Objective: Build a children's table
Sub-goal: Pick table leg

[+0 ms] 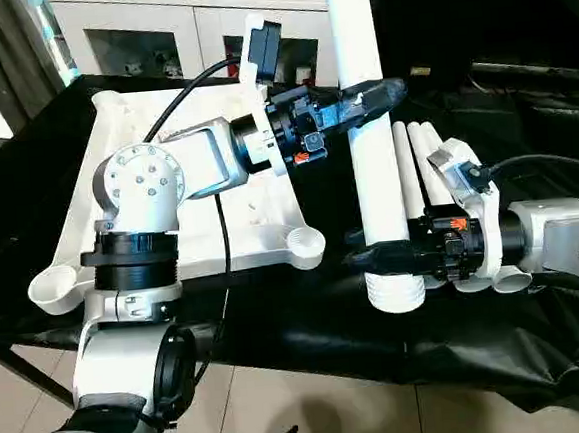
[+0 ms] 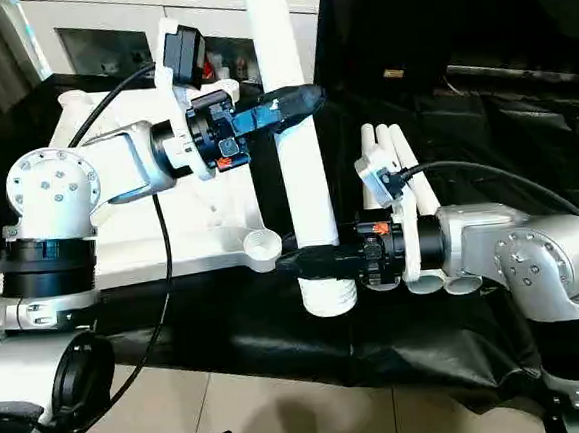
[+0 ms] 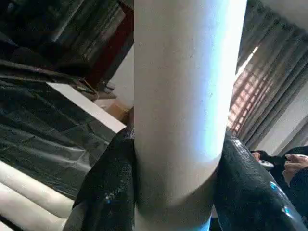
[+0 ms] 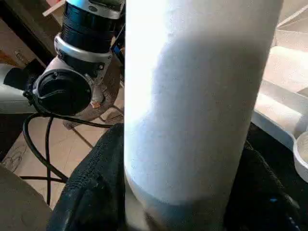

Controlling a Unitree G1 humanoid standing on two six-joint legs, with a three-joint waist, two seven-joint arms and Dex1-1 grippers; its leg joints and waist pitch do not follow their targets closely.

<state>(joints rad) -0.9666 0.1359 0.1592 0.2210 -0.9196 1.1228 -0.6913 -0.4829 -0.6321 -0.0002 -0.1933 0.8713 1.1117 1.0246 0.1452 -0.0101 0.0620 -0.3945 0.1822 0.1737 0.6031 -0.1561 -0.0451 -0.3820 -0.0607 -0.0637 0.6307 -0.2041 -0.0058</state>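
1. One white table leg (image 1: pixel 372 140) stands upright in the air over the black-draped work surface (image 1: pixel 308 325), its ribbed threaded end pointing down near the front edge.
2. The left gripper (image 1: pixel 375 94) reaches across from the left and has its two black fingers clamped on the leg's upper part, one finger on each side of the tube; the left wrist view shows those fingers (image 3: pixel 106 187) hugging the white tube.
3. The right gripper (image 1: pixel 383 257) comes in from the right, low down, and its black fingers wrap the leg just above the ribbed end, squeezed against it on both sides, as the right wrist view confirms.
4. The table top (image 1: pixel 260 229) lies upside down on the black cloth to the left of the held leg, ribbed underside up, with round corner sockets (image 1: pixel 307 243) showing at its near corners.
5. The nearest right-hand socket sits just beside the leg's lower end, apart from it.
6. Three more white legs (image 1: pixel 416 166) lie side by side on the cloth, just behind the right gripper's wrist.
7. White cabinets (image 1: pixel 155 31) stand behind the work surface.
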